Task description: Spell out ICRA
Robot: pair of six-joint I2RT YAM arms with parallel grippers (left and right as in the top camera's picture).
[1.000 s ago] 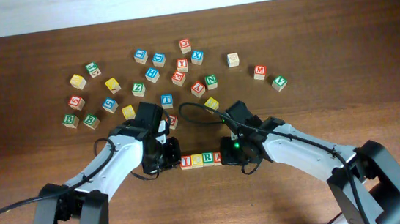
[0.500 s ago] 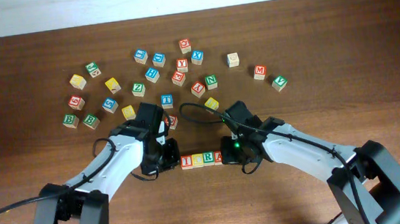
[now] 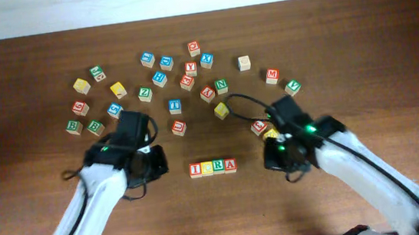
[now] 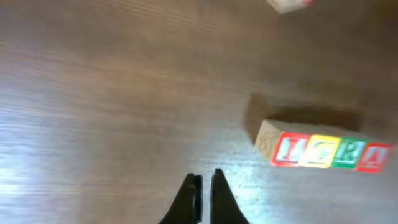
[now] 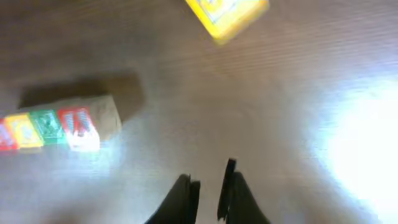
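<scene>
- Mid dark wooden table (image 3: 357, 49): four small wooden letter cubes, red I (image 3: 195, 170), yellow C (image 3: 207, 168), green R (image 3: 218, 167), red A (image 3: 230, 165), touching in a row.
- Both arms pulled back vs. a sec ago; row left alone.
- L claw (image 3: 154, 163): clenched, empty, well apart from I.
- R claw (image 3: 275, 154): parted a crack, prob. empty (blurry).
- Judgement: ICRA looks spelled; only retreat left.
</scene>
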